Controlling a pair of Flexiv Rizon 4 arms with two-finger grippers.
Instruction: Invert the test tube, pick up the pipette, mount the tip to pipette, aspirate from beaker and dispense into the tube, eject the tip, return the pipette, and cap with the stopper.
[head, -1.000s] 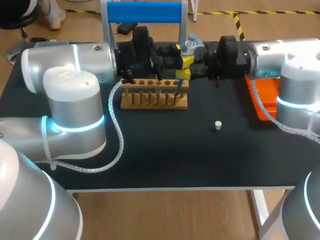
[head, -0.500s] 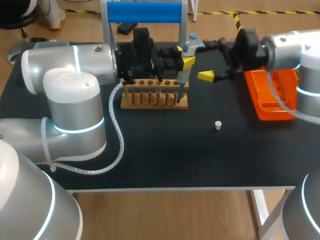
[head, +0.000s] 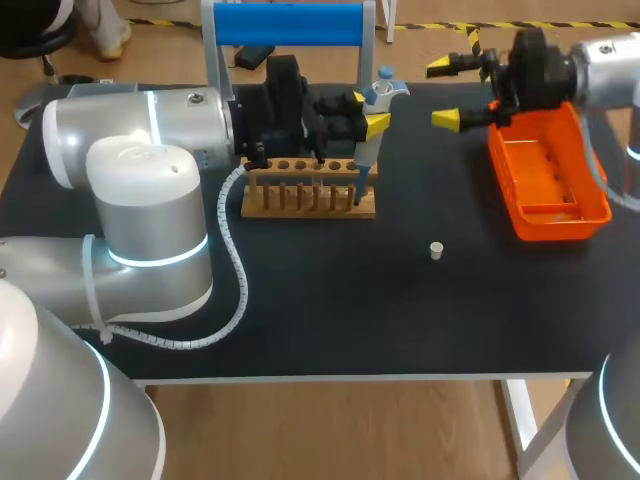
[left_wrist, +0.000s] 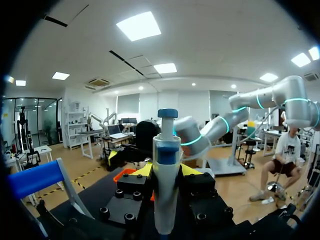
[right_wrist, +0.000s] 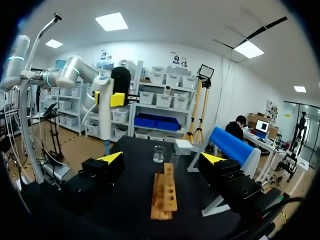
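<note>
Likely handover step: left end effector (head: 366, 112) grasps blue-white plastic pipette (head: 362, 160) upright, tip at right end of wooden tube rack (head: 310, 200). Right end effector (head: 441, 94) released, near orange plastic tray (head: 550, 190). Next calls for right end effector to work the plunger; small white stopper (head: 436, 250) lies apart on bench (head: 300, 300).

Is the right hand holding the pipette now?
No, the pipette is clamped in the left hand, while the right hand stands open and empty near the orange tray.
</note>
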